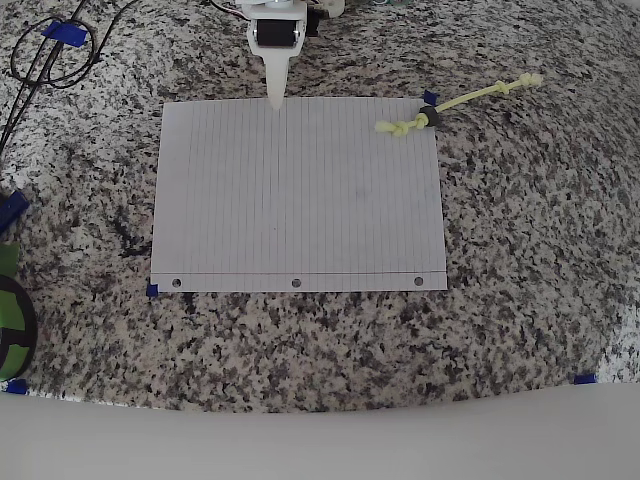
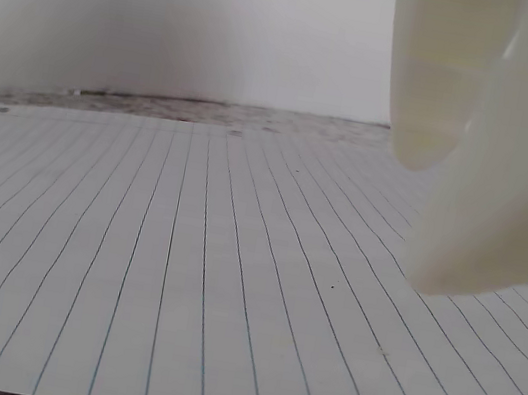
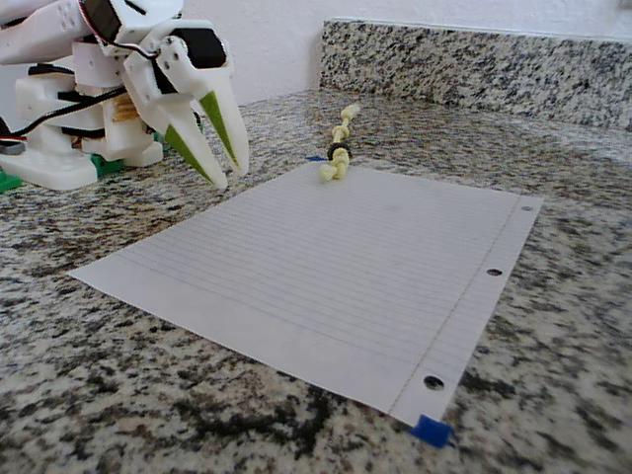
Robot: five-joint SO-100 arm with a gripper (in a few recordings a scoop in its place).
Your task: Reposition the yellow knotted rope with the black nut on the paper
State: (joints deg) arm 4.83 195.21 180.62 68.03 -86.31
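The paper (image 1: 300, 200) lies flat on the granite counter, its punched holes along the bottom edge in the overhead view. The yellow knotted rope (image 1: 470, 97) lies across the paper's top right corner. One knotted end rests on the sheet and the rest runs out onto the granite. The black nut (image 1: 433, 118) sits on the cord at the paper's edge. In the fixed view the rope (image 3: 341, 146) and nut (image 3: 339, 153) are at the far corner. My gripper (image 1: 277, 100) hangs over the top edge's middle, well left of the rope, slightly open (image 3: 230, 178) and holding nothing. Lined paper (image 2: 180, 275) lies under the fingers (image 2: 507, 198).
Blue tape marks (image 1: 152, 290) sit at the paper's corners and further out on the counter (image 1: 584, 378). Black cables (image 1: 45, 60) loop at the top left. A green and black object (image 1: 12, 320) sits at the left edge. A granite backsplash (image 3: 474, 59) stands behind.
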